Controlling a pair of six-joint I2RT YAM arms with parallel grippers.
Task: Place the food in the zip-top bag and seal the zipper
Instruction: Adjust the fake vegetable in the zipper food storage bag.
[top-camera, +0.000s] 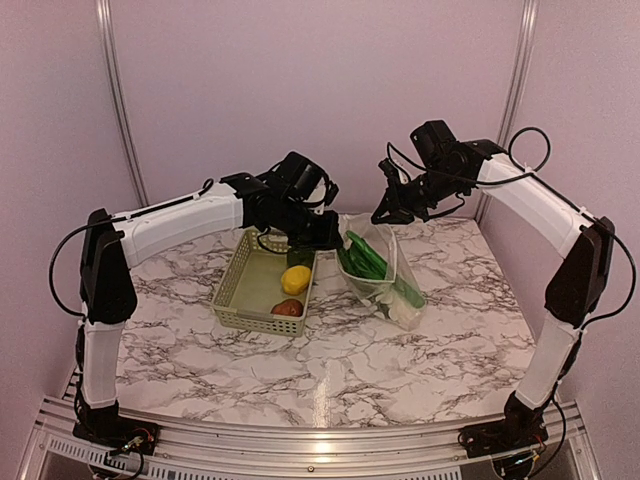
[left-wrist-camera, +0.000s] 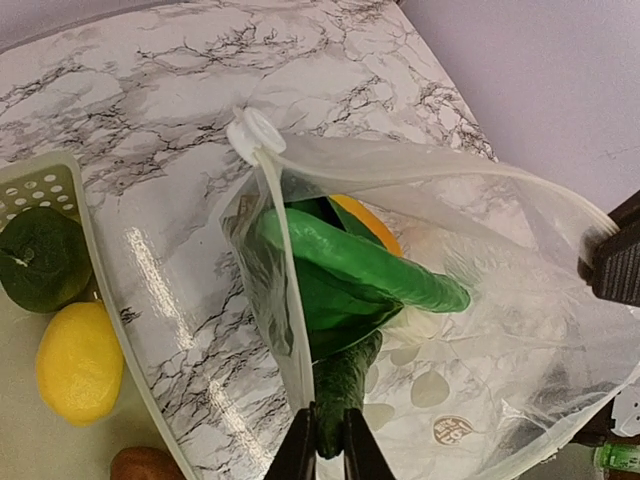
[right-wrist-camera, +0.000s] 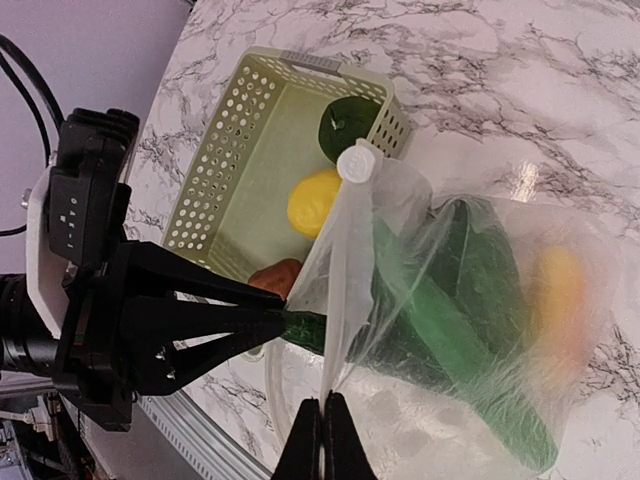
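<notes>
Nearest to us, in the pale green basket (top-camera: 255, 322), lies a brown round piece (top-camera: 287, 308). Behind it is a yellow fruit (top-camera: 295, 280), and then a dark green round piece (left-wrist-camera: 40, 255). We think these toys are light, hard and smooth, so they may slip. A pinch across the middle looks best.

Just to the right of the basket, on the marble table (top-camera: 330, 370), is the zip-top bag (top-camera: 395, 285). Its closed end rests on the table and its mouth is lifted up at the far side. We think it is thin, soft and floppy, and that it will fold shut if nothing holds it. The rim by the mouth is the place to hold it.

The right gripper (right-wrist-camera: 322, 440) is pressed together on that rim and holds the mouth up. The left gripper (left-wrist-camera: 330, 452) pinches the end of a bumpy dark green vegetable (left-wrist-camera: 342, 385). The rest of that vegetable reaches into the bag.

The bag is clear with white dots, and it shines a little. A white round tab (left-wrist-camera: 255, 132) sits at one corner of the mouth. Inside we see a long bright green vegetable (left-wrist-camera: 370, 270) and an orange fruit (left-wrist-camera: 365, 215) behind it. The zipper strip is too thin for us to pick out.
</notes>
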